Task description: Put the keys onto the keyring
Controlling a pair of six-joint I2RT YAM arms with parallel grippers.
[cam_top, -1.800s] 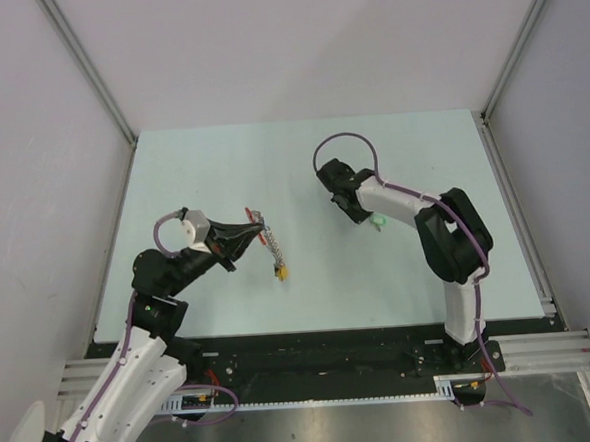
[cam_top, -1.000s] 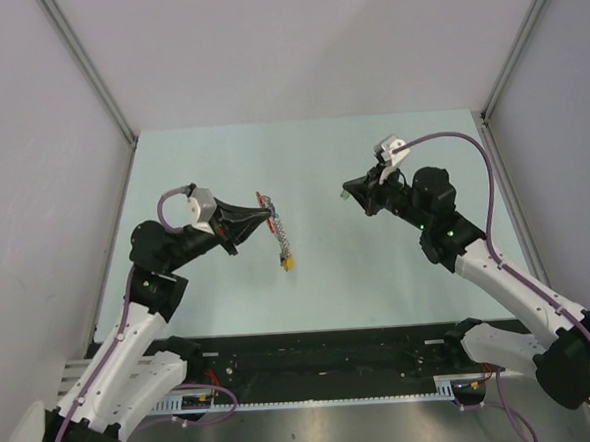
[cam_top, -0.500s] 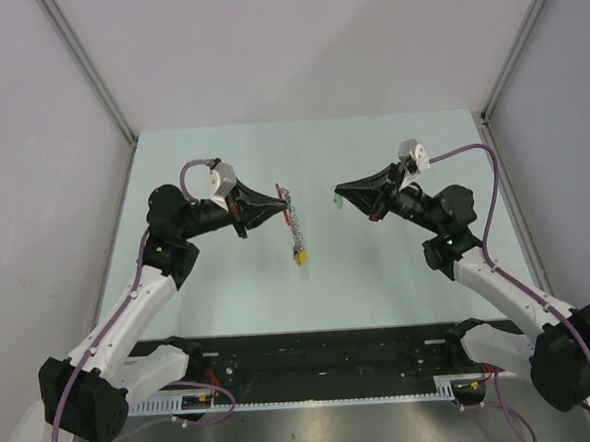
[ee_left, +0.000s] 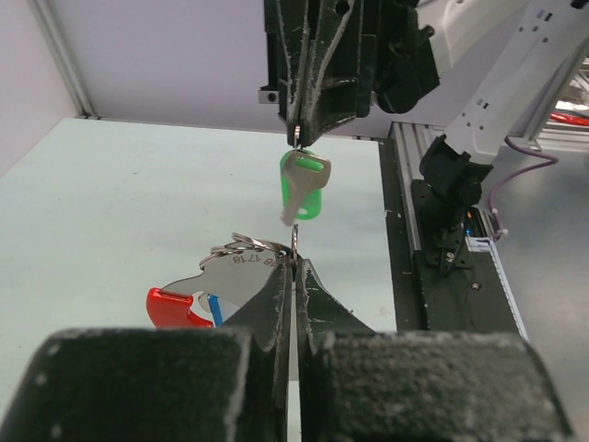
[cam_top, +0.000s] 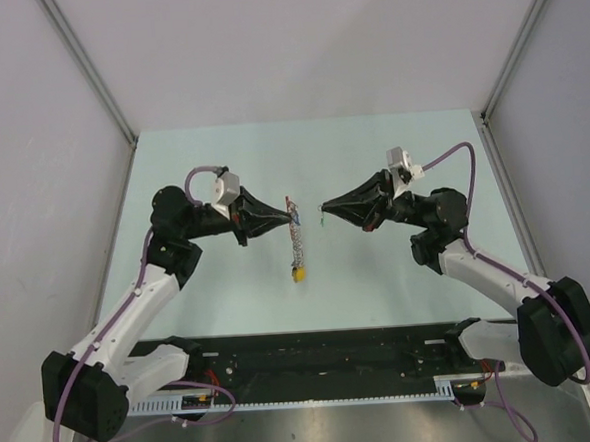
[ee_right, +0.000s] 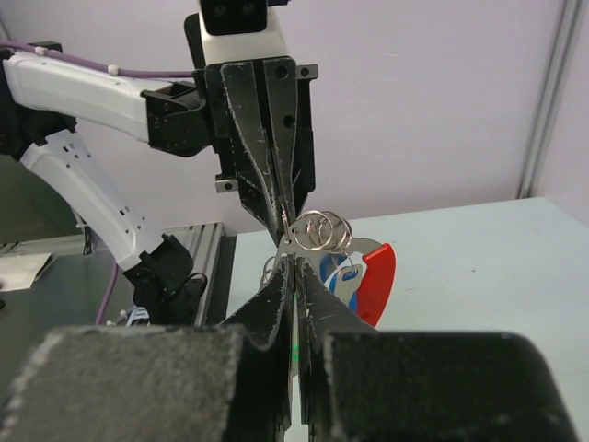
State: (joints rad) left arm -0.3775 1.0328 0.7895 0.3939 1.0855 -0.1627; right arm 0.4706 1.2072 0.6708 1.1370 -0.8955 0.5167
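Observation:
My left gripper (cam_top: 286,219) is shut on the keyring (cam_top: 295,239), which hangs below its tips with a yellow tag (cam_top: 298,274) at the bottom. In the left wrist view the left gripper (ee_left: 294,262) pinches a wire ring beside the silvery plate (ee_left: 241,276) and red segment (ee_left: 175,308); a blue piece (ee_left: 213,309) shows next to the red. My right gripper (cam_top: 324,211) faces it from the right, a short gap apart, shut on the green key (ee_left: 305,184), which dangles from its fingertips (ee_left: 298,129). In the right wrist view the coiled rings (ee_right: 324,230) sit just past the right gripper (ee_right: 296,269).
The pale green table (cam_top: 398,265) lies below both raised arms. White walls with metal corner rails (cam_top: 85,68) enclose the back and sides. A black and aluminium rail (cam_top: 324,364) with the arm bases and cables runs along the near edge.
The right arm has risen off the table and both arms have swung toward each other. The keyring has been carried right by the left gripper, the green key left by the right, until the tips nearly meet.

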